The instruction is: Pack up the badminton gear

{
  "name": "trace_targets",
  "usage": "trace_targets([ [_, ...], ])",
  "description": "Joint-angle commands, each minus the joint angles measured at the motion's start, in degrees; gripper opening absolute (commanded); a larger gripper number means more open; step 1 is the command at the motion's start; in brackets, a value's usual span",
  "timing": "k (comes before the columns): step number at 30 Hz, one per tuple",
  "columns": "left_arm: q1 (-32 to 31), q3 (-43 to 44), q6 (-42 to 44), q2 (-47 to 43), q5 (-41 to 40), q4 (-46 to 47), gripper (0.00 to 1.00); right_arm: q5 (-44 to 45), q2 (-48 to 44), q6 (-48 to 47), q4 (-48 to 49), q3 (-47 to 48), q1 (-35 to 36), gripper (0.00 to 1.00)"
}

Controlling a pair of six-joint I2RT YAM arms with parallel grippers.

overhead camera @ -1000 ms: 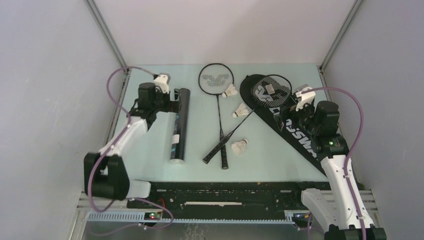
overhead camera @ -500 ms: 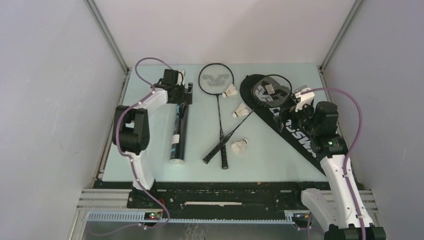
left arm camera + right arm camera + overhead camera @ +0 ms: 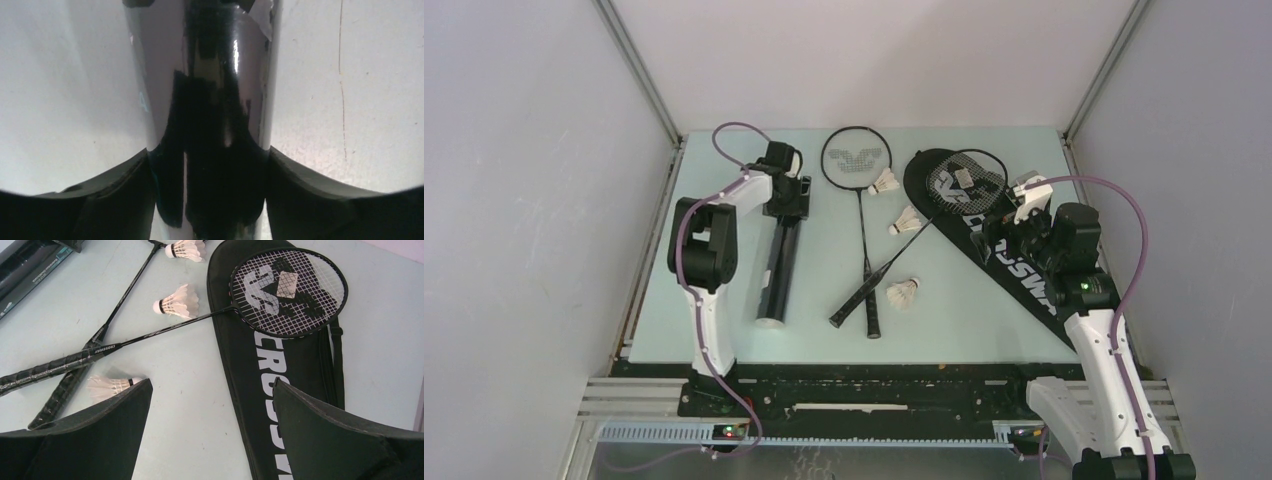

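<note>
The long black tube (image 3: 779,260) lies at the left of the table. My left gripper (image 3: 789,203) is closing on the tube's far end; in the left wrist view its fingers (image 3: 125,200) are at both sides of the glossy tube (image 3: 210,90). One racket (image 3: 863,230) lies in the middle. The second racket (image 3: 924,228) crosses it, with its head on the black CROSSWAY bag (image 3: 1024,270). Three shuttlecocks (image 3: 885,182) (image 3: 906,221) (image 3: 903,292) lie around the rackets. My right gripper (image 3: 1001,235) is open and empty above the bag.
The grey enclosure walls stand close on the left, right and back. The table's aluminium frame edge (image 3: 654,250) runs well left of the tube. The right wrist view shows the racket head (image 3: 287,290) on the bag and a shuttlecock (image 3: 112,386) by the left finger.
My left arm came down over the tube's far end and began to close on it. The tube's near end shifted slightly left. The right arm has not moved.
</note>
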Motion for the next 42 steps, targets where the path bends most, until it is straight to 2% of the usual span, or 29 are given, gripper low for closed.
trace_targets([
  [1,0.0,4.1,0.4,-0.3,1.8,-3.1,0.64,0.2,0.1,0.0,2.1,0.2,-0.2,1.0],
  [3,0.1,2.8,3.3,-3.5,4.9,-1.8,0.54,0.4,-0.3,0.1,2.4,0.8,0.0,1.0],
  [6,0.1,0.9,11.6,-11.7,11.9,-1.2,0.47,-2.8,-0.2,-2.0,-0.4,4.8,0.9,1.0],
  [9,0.1,-2.5,23.1,-20.7,21.1,-3.4,0.38,-10.8,0.7,-7.5,-5.7,9.4,3.1,1.0],
  [12,-0.3,-8.7,35.4,-30.4,31.2,-6.4,0.37,-18.3,1.9,-10.7,-8.2,12.9,6.5,0.98],
  [15,-1.4,-15.8,46.2,-39.2,36.6,-8.6,0.37,-24.7,4.6,-12.7,-9.1,16.3,10.9,0.96],
  [18,-2.6,-21.1,53.3,-45.8,41.5,-10.6,0.37,-27.0,7.7,-15.0,-9.2,19.8,16.7,0.93],
  [22,-4.8,-23.8,56.6,-51.3,45.7,-13.8,0.36,-25.2,13.0,-20.5,-13.8,26.4,25.4,0.89],
  [29,-9.0,-27.9,55.3,-57.8,50.7,-14.0,0.3,-21.0,20.4,-24.6,-17.8,32.5,38.5,0.86],
  [35,-11.3,-30.9,54.1,-60.8,52.3,-12.1,0.28,-16.2,26.0,-25.5,-19.5,36.0,45.1,0.81],
  [42,-12.0,-31.9,52.7,-61.3,54.0,-10.5,0.26,-10.7,30.1,-25.8,-19.6,37.6,50.0,0.66],
])
